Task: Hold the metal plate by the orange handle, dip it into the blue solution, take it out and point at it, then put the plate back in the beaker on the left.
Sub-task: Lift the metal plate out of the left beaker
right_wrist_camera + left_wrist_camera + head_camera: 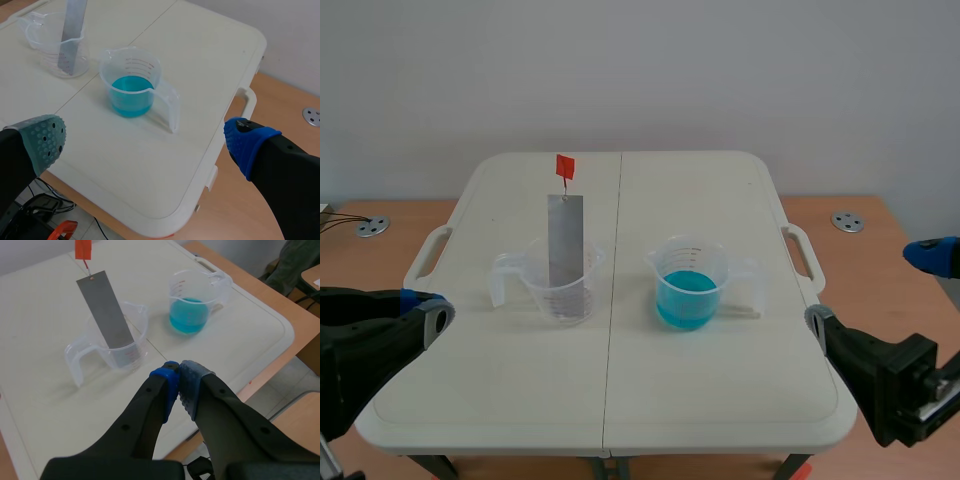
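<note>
At the near left edge of the white bench (720, 190), the left gripper (179, 377) is raised with its fingers pressed together on nothing. Ahead of it, the metal plate (565, 245) stands leaning in the clear beaker (560, 290) on the left half of the bench, with its orange handle (564, 166) sticking up on top. Right of the centre seam stands a second beaker (692, 262) holding the blue solution (686, 297), and the right gripper (146, 139) waits by the near right corner, fingers spread wide and holding nothing.
</note>
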{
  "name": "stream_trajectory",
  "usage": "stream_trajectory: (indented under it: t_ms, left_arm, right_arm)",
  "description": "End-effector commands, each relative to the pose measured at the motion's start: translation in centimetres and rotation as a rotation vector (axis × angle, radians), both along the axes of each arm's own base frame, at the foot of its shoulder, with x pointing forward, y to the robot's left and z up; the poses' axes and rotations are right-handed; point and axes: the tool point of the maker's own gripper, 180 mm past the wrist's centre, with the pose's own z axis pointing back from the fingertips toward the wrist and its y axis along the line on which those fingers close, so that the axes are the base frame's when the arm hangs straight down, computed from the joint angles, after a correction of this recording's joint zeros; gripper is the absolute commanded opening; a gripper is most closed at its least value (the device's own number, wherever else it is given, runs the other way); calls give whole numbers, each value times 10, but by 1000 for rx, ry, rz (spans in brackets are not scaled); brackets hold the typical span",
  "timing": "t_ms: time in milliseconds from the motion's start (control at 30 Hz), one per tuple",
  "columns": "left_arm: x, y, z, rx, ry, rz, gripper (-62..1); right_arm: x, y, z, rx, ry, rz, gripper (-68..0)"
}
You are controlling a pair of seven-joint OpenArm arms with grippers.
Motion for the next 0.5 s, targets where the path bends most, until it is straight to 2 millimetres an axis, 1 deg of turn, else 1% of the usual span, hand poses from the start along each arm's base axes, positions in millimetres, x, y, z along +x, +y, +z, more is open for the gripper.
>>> stream_trajectory:
  t_ms: [0,167,267,333,467]
  left_arm:
    - [1,-3,6,-23,-17,-5,-582]
    - [-1,-3,4,-20,-6,-4,-582]
    - [-7,0,-3,-6,25,9,-582]
    - [-15,1,-9,9,54,-5,-582]
    - [-37,4,-25,49,138,-42,-582]
  right_arm:
    - [7,3,12,13,-47,8,-12]
    - [8,3,13,14,-50,9,-12]
    - [10,4,15,14,-59,14,-12]
    - [14,4,19,12,-73,15,-12]
    - [21,5,25,9,-98,18,-12]
